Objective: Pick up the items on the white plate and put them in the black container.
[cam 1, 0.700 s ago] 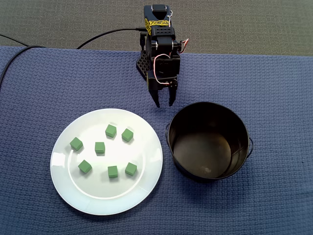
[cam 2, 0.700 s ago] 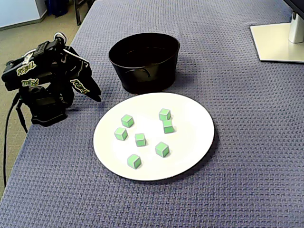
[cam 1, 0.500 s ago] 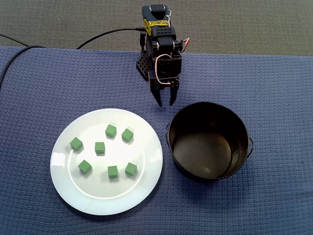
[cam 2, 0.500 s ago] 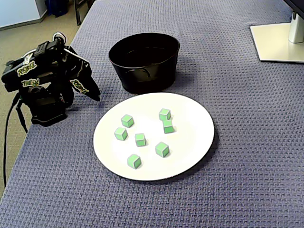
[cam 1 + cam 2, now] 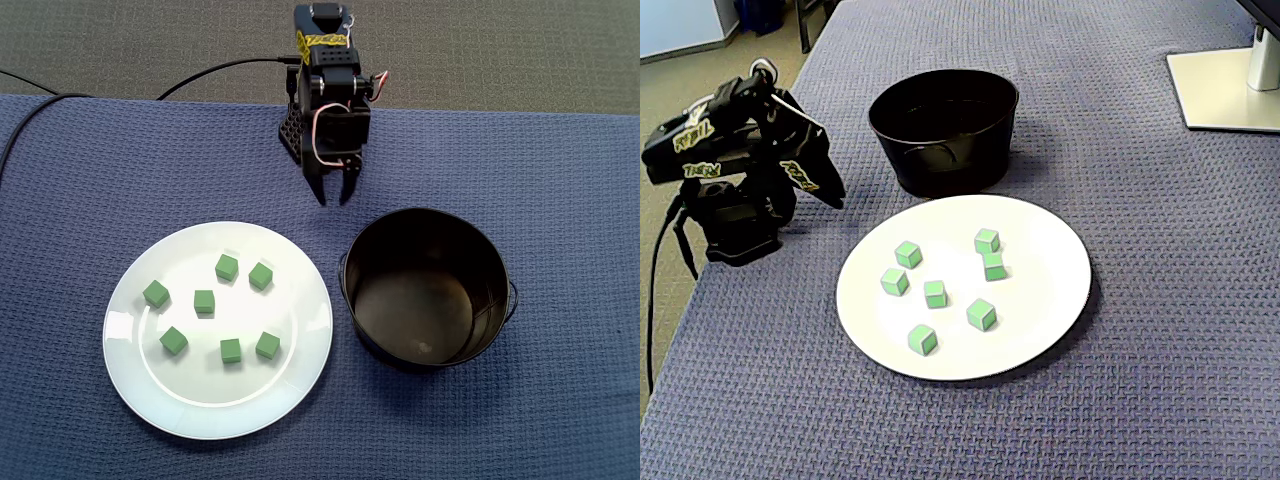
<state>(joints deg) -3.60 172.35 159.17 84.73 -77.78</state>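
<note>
On the blue cloth (image 5: 560, 180), open wider the empty, barely parted gripper (image 5: 333, 200), then lower it squarely over one green cube (image 5: 261, 276) on the white plate (image 5: 285, 395).

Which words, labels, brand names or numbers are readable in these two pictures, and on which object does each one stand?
Upper arm sticker: yellow stylised letters, too blurred to read.
Lower arm sticker: same style, too blurred to read.
Yellow band in the view from above: only a pattern shows, not readable.
Plate, green cubes, black container, cloth: no text.
</note>
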